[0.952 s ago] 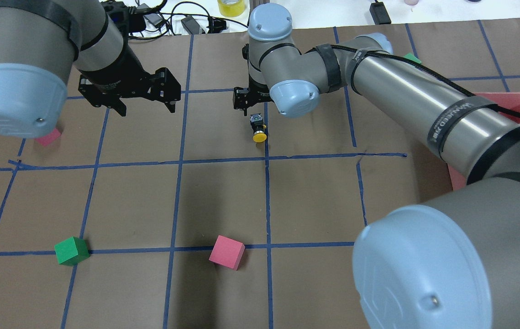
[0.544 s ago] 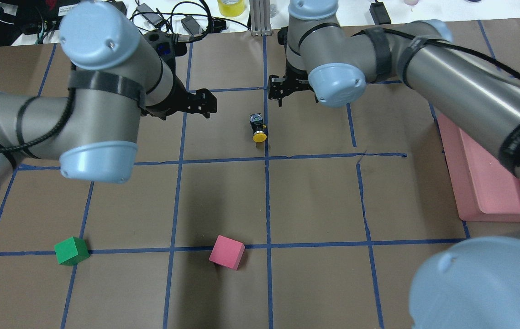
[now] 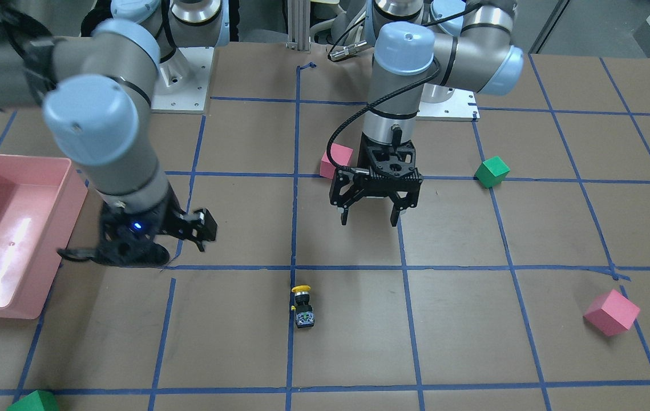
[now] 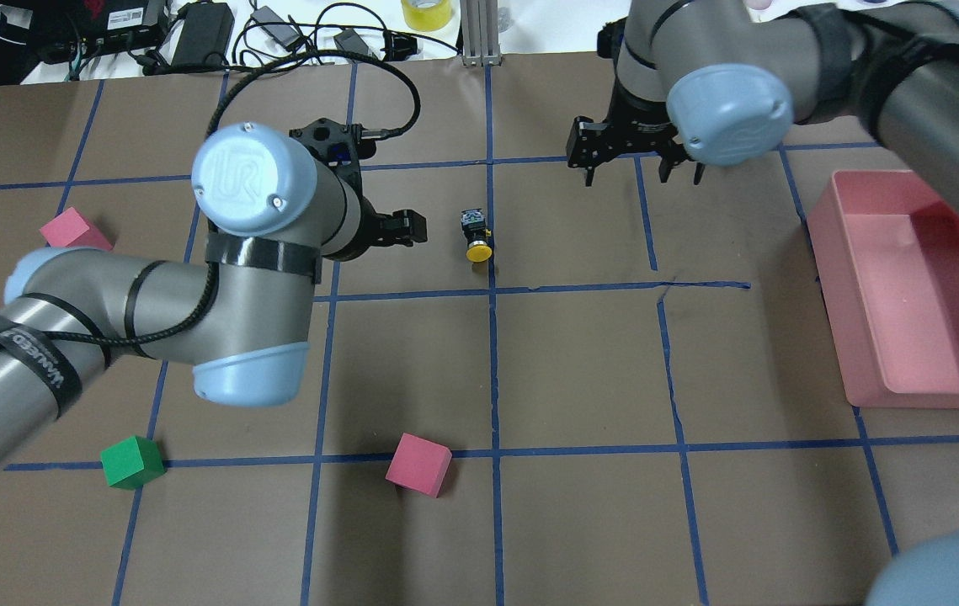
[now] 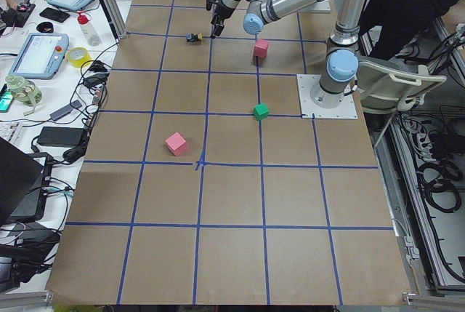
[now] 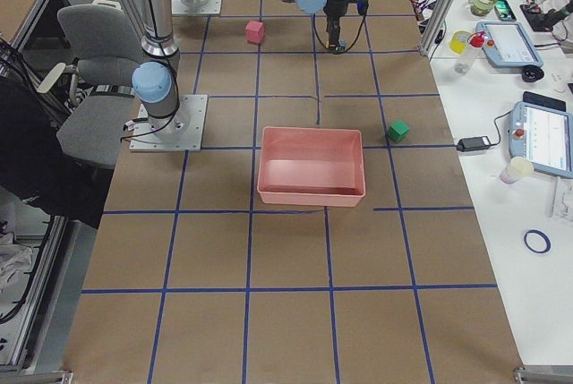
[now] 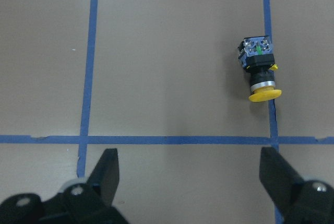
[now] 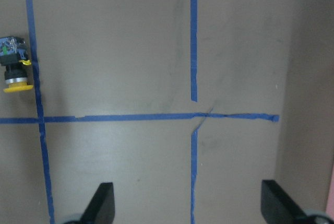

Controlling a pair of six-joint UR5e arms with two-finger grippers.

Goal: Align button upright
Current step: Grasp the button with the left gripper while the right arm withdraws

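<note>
The right jaws moved off to 2 o'clock of the button [image 4: 476, 236], the left jaws came near at 9 o'clock, both apart, maybe to stand it up.

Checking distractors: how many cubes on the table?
4. A pink cube and green cube near the robot, second pink cube farther out on its left, second green cube far right. More may be hidden.
</note>
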